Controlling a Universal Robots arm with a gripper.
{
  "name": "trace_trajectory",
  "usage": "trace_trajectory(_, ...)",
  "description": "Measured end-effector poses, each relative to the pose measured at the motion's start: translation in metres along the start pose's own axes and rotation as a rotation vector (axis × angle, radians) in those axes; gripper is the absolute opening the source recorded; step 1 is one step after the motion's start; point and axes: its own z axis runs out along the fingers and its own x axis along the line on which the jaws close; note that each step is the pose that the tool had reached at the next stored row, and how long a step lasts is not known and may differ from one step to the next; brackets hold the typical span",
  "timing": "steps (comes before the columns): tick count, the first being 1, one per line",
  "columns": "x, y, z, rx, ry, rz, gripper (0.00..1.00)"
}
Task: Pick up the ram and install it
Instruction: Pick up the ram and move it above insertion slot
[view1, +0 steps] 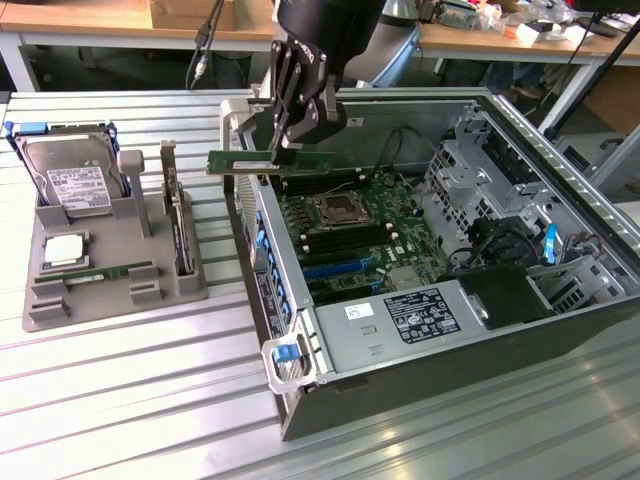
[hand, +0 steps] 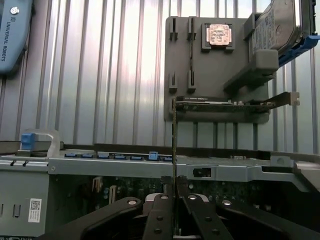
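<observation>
My gripper is shut on the ram, a long green stick held level by its upper edge. It hangs over the open computer case, just above the case wall at the exterior view's left and over the motherboard and its dark memory slots. In the wrist view the ram appears edge-on as a thin line rising from between the black fingers. A second, similar green stick lies in the grey holder at the exterior view's left.
The grey holder also carries a hard drive, a square silver processor and a dark expansion card with a metal bracket. Inside the case are a CPU socket, cables and drive bays. Everything rests on a ribbed metal table.
</observation>
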Motion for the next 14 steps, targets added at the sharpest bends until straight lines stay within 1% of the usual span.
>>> trace_trajectory(2,0.000,-0.0029,-0.0005,-0.0017,-0.0001,0.000,0.13)
trace_trajectory(5,0.000,-0.0095,-0.0017,-0.0057,-0.0002,0.000,0.13)
trace_trajectory(11,0.001,-0.0177,-0.0031,-0.0104,-0.0004,0.000,0.13)
trace_trajectory(14,0.001,-0.0267,-0.0047,-0.0154,-0.0006,0.000,0.13)
